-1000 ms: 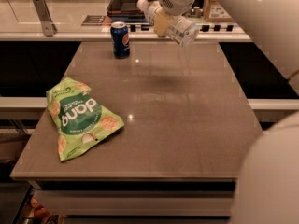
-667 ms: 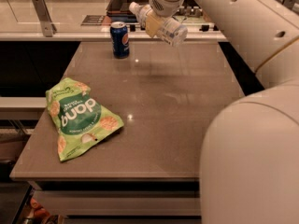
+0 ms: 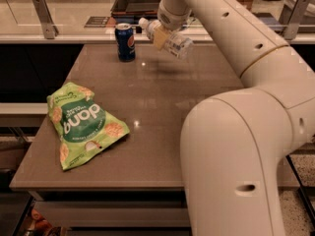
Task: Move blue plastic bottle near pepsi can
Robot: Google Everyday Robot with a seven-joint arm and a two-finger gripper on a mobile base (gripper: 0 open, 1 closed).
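The pepsi can (image 3: 125, 42) stands upright at the far left of the table (image 3: 197, 82). My gripper (image 3: 161, 34) is shut on the blue plastic bottle (image 3: 170, 40) and holds it tilted in the air above the far part of the table, just right of the can. The bottle's white cap (image 3: 143, 22) points left toward the can, and its clear body sticks out to the lower right. The bottle does not touch the can or the table.
A green snack bag (image 3: 81, 124) lies flat on the near left of the table. A counter with a rail post (image 3: 44, 16) and a dark tray (image 3: 138, 1) runs behind the table. My arm's large white body (image 3: 236, 146) fills the right side.
My gripper has carried the bottle left toward the can, and the arm has swung further into view on the right. The can and the snack bag have not moved.
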